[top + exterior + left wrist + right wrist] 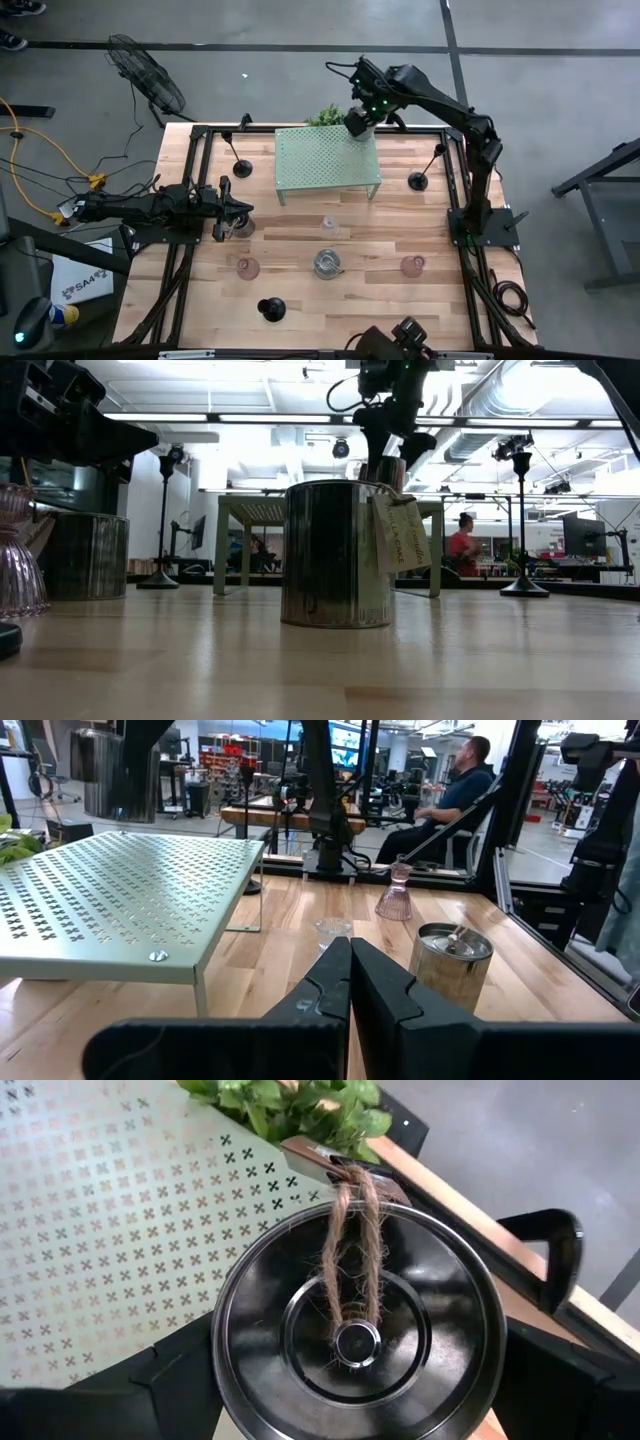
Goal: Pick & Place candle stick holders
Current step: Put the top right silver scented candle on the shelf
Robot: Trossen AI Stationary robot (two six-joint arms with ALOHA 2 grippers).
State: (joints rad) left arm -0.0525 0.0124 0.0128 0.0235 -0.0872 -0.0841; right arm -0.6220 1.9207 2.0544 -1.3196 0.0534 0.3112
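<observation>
Right gripper (359,122) jaws are seen spread wide around a shiny silver cup (358,1338), flanking its wall on both sides; twine is looped at the cup's centre. The cup appears held upright, long axis vertical, mouth toward the wrist, above the far right corner of the pale green rack (327,160), with the leafy plant (300,1105) just beyond. A set-down straight below onto the rack top is judged the likely coming move. Left gripper (232,212) is parked well above the worktop's (440,300) left side, jaws pressed shut on nothing. A second silver cup (452,963) and a pink glass holder (396,897) stand ahead of it, well apart from the right arm.
</observation>
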